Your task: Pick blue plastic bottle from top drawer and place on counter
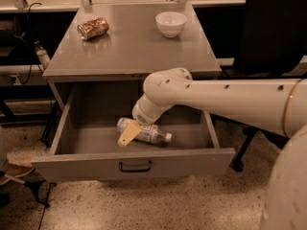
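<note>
The blue plastic bottle (pixel 152 134) lies on its side inside the open top drawer (pixel 86 164), white cap pointing right. My gripper (pixel 128 134) reaches down into the drawer from the right. Its tan tip sits over the bottle's left end and hides part of the label. The white arm crosses above the drawer's right half. The grey counter (pixel 129 51) is the cabinet top just behind the drawer.
A brown-gold can (pixel 93 28) lies on the counter's back left. A white bowl (pixel 171 23) stands at its back right. A black office chair (pixel 273 32) stands right of the cabinet. Cables and shelving are at the left. The drawer has a dark pull handle (pixel 135 166).
</note>
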